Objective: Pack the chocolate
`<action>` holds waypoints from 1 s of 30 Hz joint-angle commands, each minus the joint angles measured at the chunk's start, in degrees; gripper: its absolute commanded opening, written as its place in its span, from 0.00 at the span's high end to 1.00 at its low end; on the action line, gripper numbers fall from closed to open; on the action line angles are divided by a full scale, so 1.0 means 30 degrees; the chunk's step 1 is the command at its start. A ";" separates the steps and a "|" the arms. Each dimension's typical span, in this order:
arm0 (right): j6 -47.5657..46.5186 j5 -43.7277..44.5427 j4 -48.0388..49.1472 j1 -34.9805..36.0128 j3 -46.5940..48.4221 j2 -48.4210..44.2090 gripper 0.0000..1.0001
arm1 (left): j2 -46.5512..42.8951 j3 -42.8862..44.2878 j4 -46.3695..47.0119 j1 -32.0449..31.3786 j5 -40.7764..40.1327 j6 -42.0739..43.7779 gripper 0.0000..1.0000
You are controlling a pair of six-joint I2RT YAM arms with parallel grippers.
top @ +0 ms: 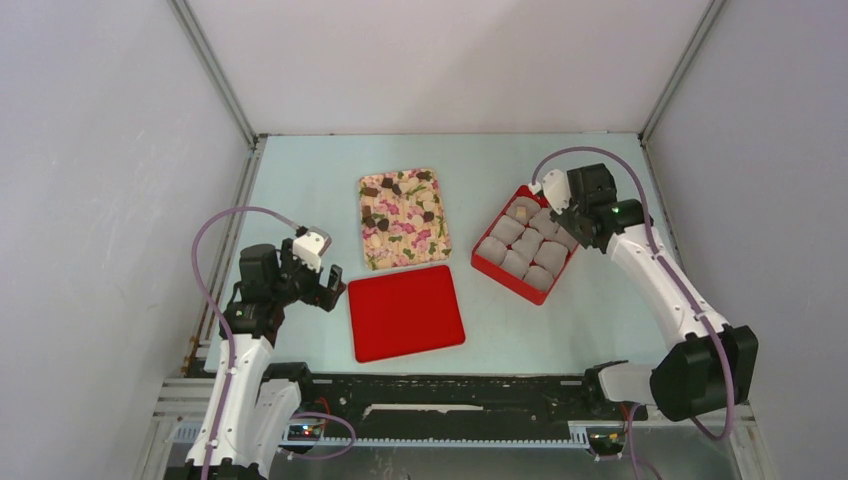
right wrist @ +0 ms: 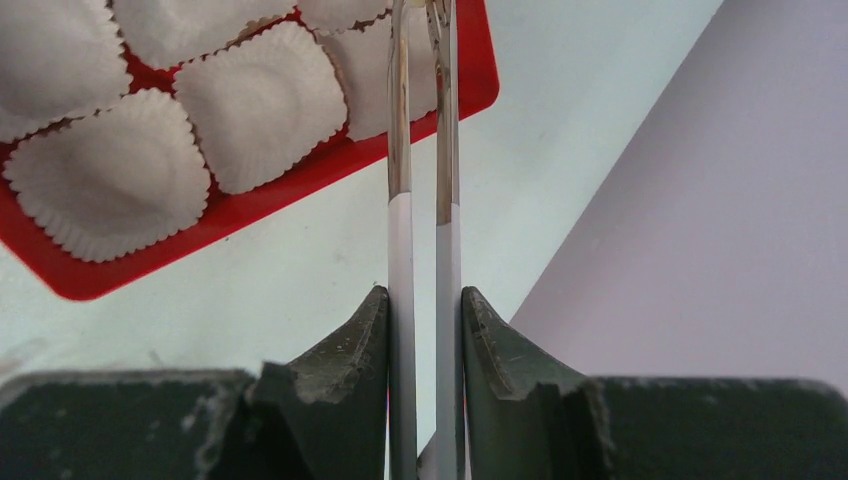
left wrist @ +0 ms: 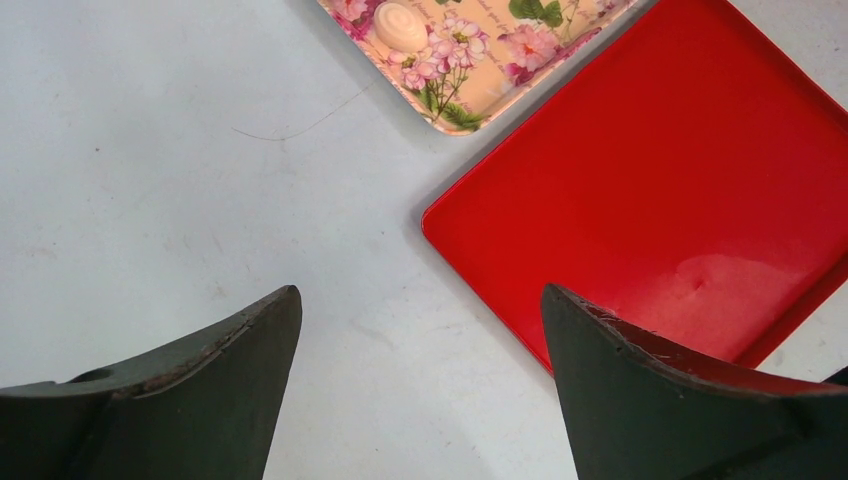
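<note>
Several dark brown and pale chocolate lumps (top: 385,190) lie on a floral tray (top: 410,250) at mid-table; one pale lump (left wrist: 400,27) also shows in the left wrist view. A red box (top: 505,275) of white paper cups (right wrist: 260,100) stands to the right, with a tan lump (top: 520,211) in its far cup. My right gripper (right wrist: 424,295) is shut on metal tongs (right wrist: 420,200) that reach over the box's corner; their tips are out of view. My left gripper (left wrist: 420,290) hangs open and empty over the table beside the red lid (left wrist: 680,180).
The flat red lid (top: 405,312) lies in front of the floral tray. Grey enclosure walls (top: 120,200) close in the table on the left, the right and behind. The right arm (top: 660,280) stretches along the right side.
</note>
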 commanded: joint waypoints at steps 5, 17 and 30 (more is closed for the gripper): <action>-0.0189 0.1004 0.2739 -0.0097 0.0029 0.1598 0.84 | -0.0286 0.0008 0.0192 0.0204 0.0480 0.0065 0.07; 0.0056 0.0977 0.2772 0.0186 0.0024 0.2430 0.79 | -0.0423 -0.0047 0.0261 0.0205 0.0452 0.0059 0.07; 0.0553 0.0543 0.1922 0.0490 0.0046 0.2050 0.77 | -0.0522 -0.0080 0.0283 0.0205 0.0512 0.0044 0.07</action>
